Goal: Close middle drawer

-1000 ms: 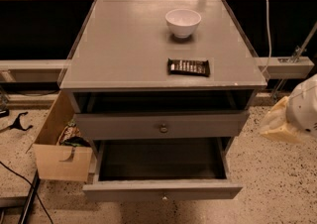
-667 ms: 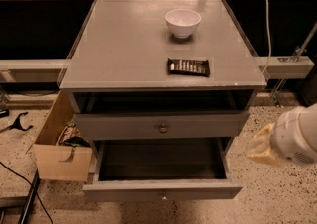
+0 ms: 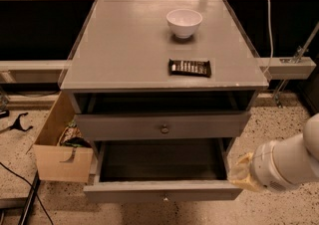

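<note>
The grey cabinet (image 3: 124, 50) has its middle drawer (image 3: 149, 190) pulled far out at the bottom of the view. Its flat front carries a small round knob (image 3: 164, 198), and its dark interior looks bare. Above it sits a taller-fronted grey drawer (image 3: 124, 127) with a plainer knob, with a dark gap over it. My gripper (image 3: 240, 173), pale yellow at the end of a white arm (image 3: 291, 162), is at the right front corner of the middle drawer, level with its rim.
A white bowl (image 3: 184, 21) and a dark snack bar (image 3: 189, 67) lie on the cabinet top. A tan cardboard box (image 3: 60, 162) with a cut-out handle stands open against the cabinet's left side. Black cables (image 3: 20, 179) run over the speckled floor at left.
My arm has come down and to the left from the right edge of the view, bringing the gripper to the middle drawer's right front corner. The drawers have not moved.
</note>
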`<state>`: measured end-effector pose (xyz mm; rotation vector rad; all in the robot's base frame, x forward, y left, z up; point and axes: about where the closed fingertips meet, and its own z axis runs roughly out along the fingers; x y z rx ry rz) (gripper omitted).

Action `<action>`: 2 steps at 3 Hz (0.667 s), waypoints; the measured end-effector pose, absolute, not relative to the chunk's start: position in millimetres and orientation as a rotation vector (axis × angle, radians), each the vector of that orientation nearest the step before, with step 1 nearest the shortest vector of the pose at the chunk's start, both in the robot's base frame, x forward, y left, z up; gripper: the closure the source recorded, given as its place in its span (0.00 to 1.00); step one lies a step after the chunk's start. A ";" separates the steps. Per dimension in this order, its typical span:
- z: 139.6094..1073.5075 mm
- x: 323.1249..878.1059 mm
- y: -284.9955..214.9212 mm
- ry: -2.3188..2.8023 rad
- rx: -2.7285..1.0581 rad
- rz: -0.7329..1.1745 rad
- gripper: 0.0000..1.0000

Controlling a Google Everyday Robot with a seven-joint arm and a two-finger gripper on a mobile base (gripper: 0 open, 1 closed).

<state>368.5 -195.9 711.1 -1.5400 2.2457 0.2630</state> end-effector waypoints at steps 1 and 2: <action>704.4 367.0 -195.0 2.249 -1.541 0.271 1.00; 695.9 365.3 -197.2 2.260 -1.555 0.268 1.00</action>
